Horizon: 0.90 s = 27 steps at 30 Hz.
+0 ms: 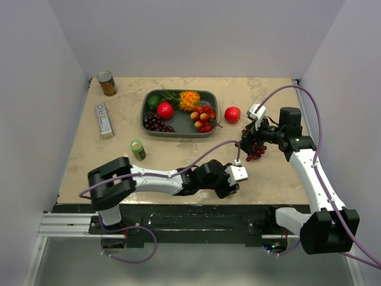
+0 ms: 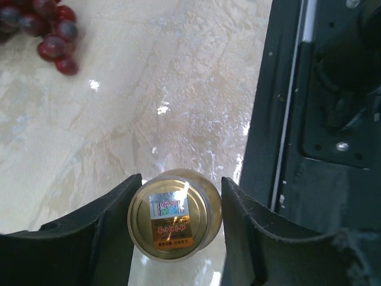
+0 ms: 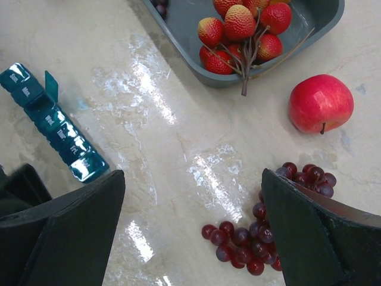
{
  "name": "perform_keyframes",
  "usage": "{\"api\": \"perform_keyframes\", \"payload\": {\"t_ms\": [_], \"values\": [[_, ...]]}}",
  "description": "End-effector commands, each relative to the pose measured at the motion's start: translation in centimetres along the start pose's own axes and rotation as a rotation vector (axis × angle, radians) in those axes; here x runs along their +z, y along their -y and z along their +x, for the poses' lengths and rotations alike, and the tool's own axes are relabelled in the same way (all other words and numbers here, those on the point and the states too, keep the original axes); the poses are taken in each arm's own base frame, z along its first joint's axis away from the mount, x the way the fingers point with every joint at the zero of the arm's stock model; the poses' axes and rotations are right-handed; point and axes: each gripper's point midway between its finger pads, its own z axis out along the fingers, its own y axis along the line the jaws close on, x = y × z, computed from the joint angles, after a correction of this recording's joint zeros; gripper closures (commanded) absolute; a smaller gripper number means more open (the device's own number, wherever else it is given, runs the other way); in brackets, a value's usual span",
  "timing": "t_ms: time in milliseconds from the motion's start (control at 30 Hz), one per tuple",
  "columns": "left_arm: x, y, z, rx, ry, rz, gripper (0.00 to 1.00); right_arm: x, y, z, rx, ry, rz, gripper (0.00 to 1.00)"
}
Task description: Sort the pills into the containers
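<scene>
The left claw (image 2: pixel 181 185) is clenching a small gold-topped bottle (image 2: pixel 174 221), with 1 finger (image 2: pixel 107 238) pressing on each side of it; the bottle is sitting deep between the jaws, so the hold is looking secure; bare table is lying ahead of this claw, with a bunch of grapes (image 2: pixel 53 36) far ahead to its left.

The right claw (image 3: pixel 191 185) is hanging released, jaws wide apart with nothing between them; the containers (image 3: pixel 56 122), a teal strip of small compartments, are lying ahead and to the left of it, the strip's near end just beside its left finger; 1 lid (image 3: pixel 51 86) is standing open partway along the row, the others seemingly shut; an apple (image 3: pixel 320 102) and the corner of a grey tray (image 3: pixel 309 27) are lying ahead to its right.

I am reading the step as bringing the bottle to the strip, presumably to tip pills out; no pills are showing. To do it well:

- the left claw should be travelling low and level, keeping the bottle upright until it is over the open compartment;
- the right claw should be swinging left and settling on the strip to steady it, since so light a strip is likely to skid;
- tipping should be slow, the compartment mouth being narrow;
- the grapes should be given room, as they are likely to shift.
</scene>
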Motion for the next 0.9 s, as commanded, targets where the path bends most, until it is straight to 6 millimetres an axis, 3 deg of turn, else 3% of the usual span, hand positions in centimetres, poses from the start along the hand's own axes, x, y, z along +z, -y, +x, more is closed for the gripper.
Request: {"api": "perform_keyframes", "payload": {"t_ms": [0,33,67,100,133,200,233,300,333,500,667,867], "values": [[-6.1,-1.5,-7.6,-0.248,0.296,-0.084,1.00,-0.1,-0.5,-0.4,-0.033,0.032,-0.037,0.01],[-8.3,-2.5,-9.1,-0.294,0.362,-0.141,1.00,0.0,-1.2,-0.6,-0.040,0.048,-0.071,0.01],[-9.5,-3.1,-9.2,-0.385,0.390,-0.163,1.00,-0.1,-1.7,-0.5,-0.041,0.048,-0.096,0.01],[-10.2,-3.4,-7.4,-0.442,0.368,-0.199,1.00,-0.1,-2.1,-0.5,-0.064,0.054,-0.121,0.01],[-12.3,-4.6,-8.2,-0.585,0.428,-0.262,1.00,-0.2,-3.5,-0.7,-0.060,0.073,-0.186,0.01],[-13.9,-6.0,-5.8,-0.710,0.398,-0.323,1.00,-0.3,-4.9,-0.7,-0.113,0.089,-0.259,0.01],[-15.6,-6.2,-6.6,-0.754,0.448,-0.312,1.00,-0.3,-5.5,-1.0,-0.135,0.093,-0.288,0.01],[-16.8,-6.4,-5.8,-0.838,0.491,-0.317,1.00,0.2,-7.9,-1.1,-0.181,0.082,-0.367,0.01],[-18.1,-6.4,-6.7,-0.857,0.548,-0.310,1.00,0.5,-8.7,-1.1,-0.203,0.076,-0.386,0.01],[-19.8,-7.2,-6.7,-0.942,0.604,-0.352,1.00,2.2,-12.7,-2.8,-0.268,0.075,-0.475,0.01],[-19.8,-7.6,-8.0,-0.942,0.629,-0.360,1.00,3.3,-14.7,-3.9,-0.163,0.090,-0.595,0.01],[-19.4,-8.9,-8.6,-0.942,0.628,-0.428,1.00,3.2,-16.6,-3.5,-0.101,0.089,-0.673,0.01]]}}
